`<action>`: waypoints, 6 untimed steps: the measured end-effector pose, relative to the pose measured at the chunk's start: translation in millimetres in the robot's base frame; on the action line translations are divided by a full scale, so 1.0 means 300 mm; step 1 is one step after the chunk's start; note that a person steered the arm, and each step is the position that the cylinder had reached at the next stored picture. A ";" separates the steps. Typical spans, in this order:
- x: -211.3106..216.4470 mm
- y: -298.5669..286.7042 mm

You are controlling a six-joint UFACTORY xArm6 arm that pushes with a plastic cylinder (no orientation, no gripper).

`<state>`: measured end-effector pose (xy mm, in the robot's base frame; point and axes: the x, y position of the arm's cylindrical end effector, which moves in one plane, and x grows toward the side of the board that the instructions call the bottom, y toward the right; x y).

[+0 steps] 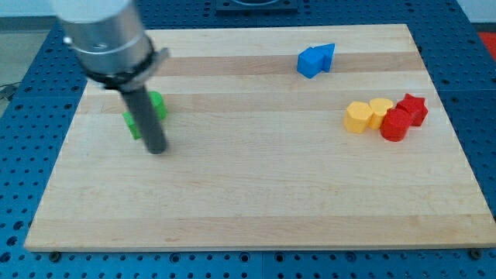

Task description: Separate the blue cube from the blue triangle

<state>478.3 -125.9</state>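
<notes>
The blue cube (309, 63) and the blue triangle (326, 55) sit touching each other near the view's top, right of centre, the cube on the left. My tip (157, 149) rests on the board at the view's left, far from both blue blocks. It stands just below two green blocks (157, 105) that the rod partly hides.
Two yellow blocks (358, 117) (380, 111) and two red blocks (395, 124) (412, 108) cluster at the view's right. The wooden board (256, 201) lies on a blue perforated table. The arm's grey body (105, 35) fills the view's top left.
</notes>
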 end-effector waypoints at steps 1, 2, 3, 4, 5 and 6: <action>-0.041 0.262; -0.161 0.466; -0.291 0.553; -0.291 0.556; -0.287 0.679; -0.298 0.754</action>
<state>389.0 100.4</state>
